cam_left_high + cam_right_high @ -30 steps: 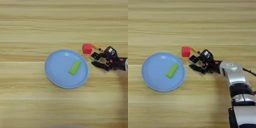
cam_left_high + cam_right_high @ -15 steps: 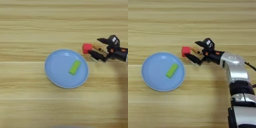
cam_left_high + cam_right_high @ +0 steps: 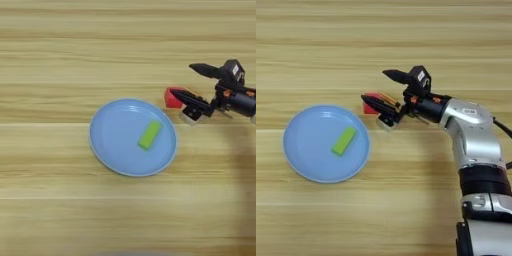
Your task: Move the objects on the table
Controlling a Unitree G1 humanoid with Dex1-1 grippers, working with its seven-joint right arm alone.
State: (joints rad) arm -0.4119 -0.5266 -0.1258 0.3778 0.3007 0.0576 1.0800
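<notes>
A large round light-blue plate point(image 3: 110, 145) lies on the wooden table point(image 3: 60, 50), with a flat lime-green block point(image 3: 150, 134) on its right half. Just right of the plate's upper rim sits a small red cube point(image 3: 172, 99). My right gripper point(image 3: 374, 85) reaches in from the right and is open wide. Its lower finger point(image 3: 378, 104) hovers well above the table, hiding part of the cube, and its upper finger point(image 3: 397, 76) points left above the cube. A small pale-sided piece point(image 3: 387, 122) shows under the lower finger; I cannot tell whether it is a separate cube.
The silver forearm point(image 3: 471, 125) runs down the right side of the right eye view to the bottom edge. Bare planks surround the plate on the left, front and back.
The gripper has risen from beside the red cube, and its fingers have spread wider. The plate and green block have not moved.
</notes>
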